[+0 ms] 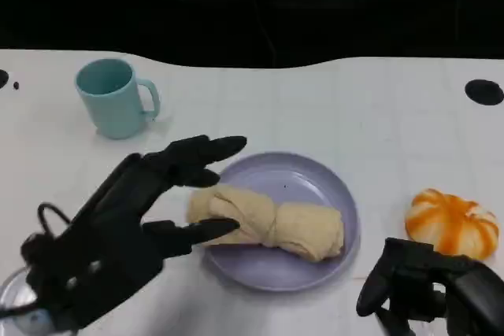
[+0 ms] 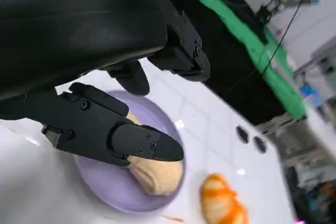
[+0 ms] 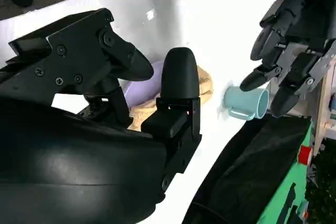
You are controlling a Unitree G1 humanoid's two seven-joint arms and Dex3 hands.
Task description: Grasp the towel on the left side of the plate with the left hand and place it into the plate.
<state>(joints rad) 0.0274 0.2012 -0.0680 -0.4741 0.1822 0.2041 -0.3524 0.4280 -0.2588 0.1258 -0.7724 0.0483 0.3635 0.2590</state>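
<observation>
Beige and knotted at its middle, the rolled cloth towel lies inside the round lavender plate on the white table, its left end reaching the plate's rim. We see the left robot hand just beside that end with its fingers spread apart and nothing clasped between them. One fingertip seems to brush the cloth, though we cannot be sure of contact. We judge the placing done and the release in hand; the next move calls for drawing the left robot hand clear without dragging the towel off the plate. The right robot hand sits low by the plate's right side, fingers curled inward on nothing, cut off by the picture's edge. A pale teal mug stands well apart, and an orange-and-white striped pumpkin-shaped toy rests near the plate's right.
</observation>
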